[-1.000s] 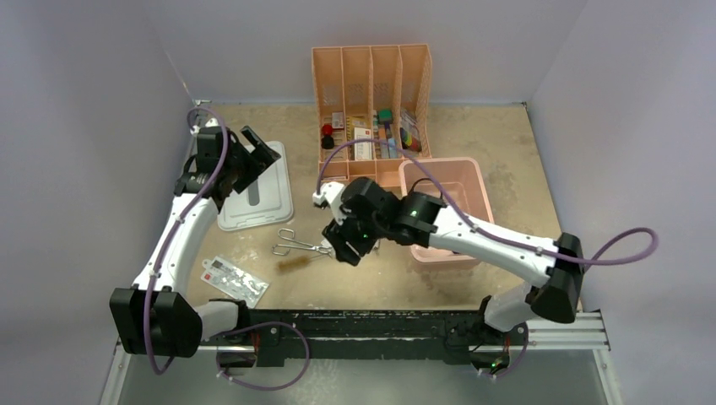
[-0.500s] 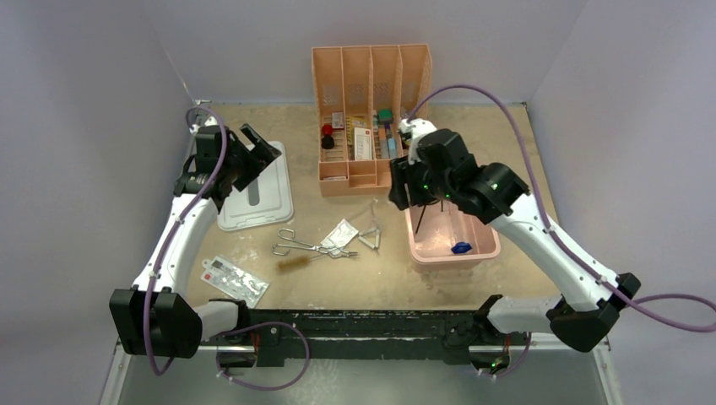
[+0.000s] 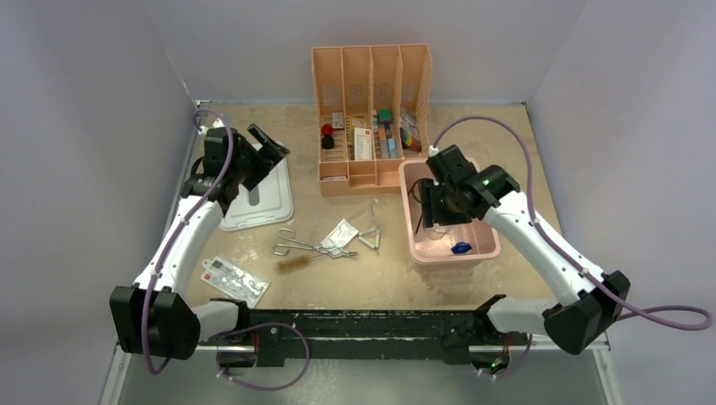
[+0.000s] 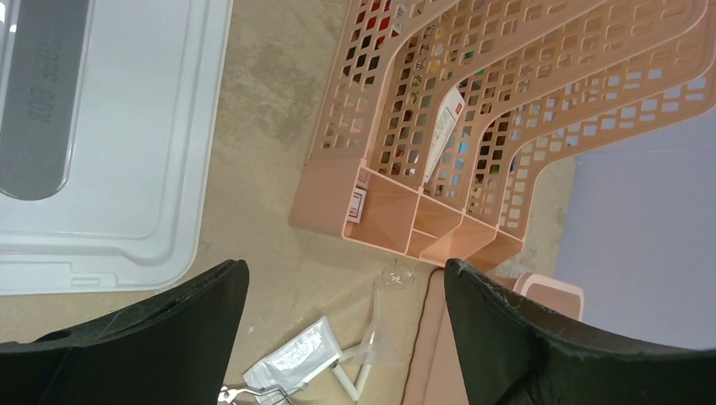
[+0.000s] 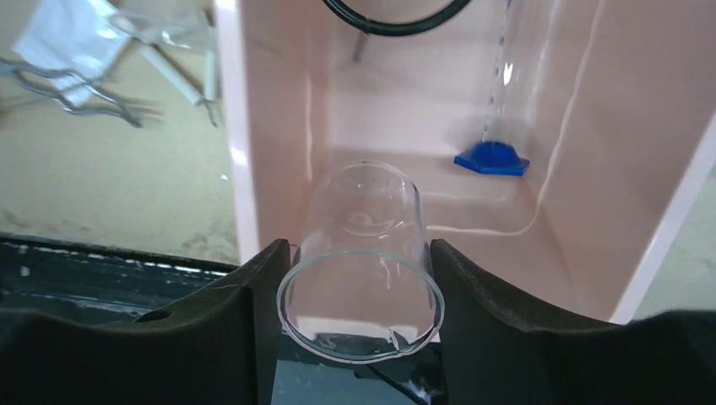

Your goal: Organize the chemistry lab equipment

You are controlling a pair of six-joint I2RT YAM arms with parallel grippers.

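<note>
In the lower middle of the top view, the brown brush (image 3: pixel 291 264), the steel tongs (image 3: pixel 300 246), a clear packet (image 3: pixel 340 234) and the white triangle (image 3: pixel 370 239) lie close together on the table, well apart from both grippers. To their right, the right gripper (image 5: pixel 359 253) hangs over the pink bin (image 3: pixel 452 257) with its fingers pressed on both sides of a clear glass beaker (image 5: pixel 363 211); beyond it, inside the bin, lie the blue-capped tube (image 5: pixel 492 159) and the black wire ring (image 5: pixel 393 21). At the upper left, the left gripper (image 4: pixel 344 270) hovers wide apart and empty above the white lid (image 3: pixel 262 198), with the peach organizer (image 3: pixel 371 67) farther back.
</note>
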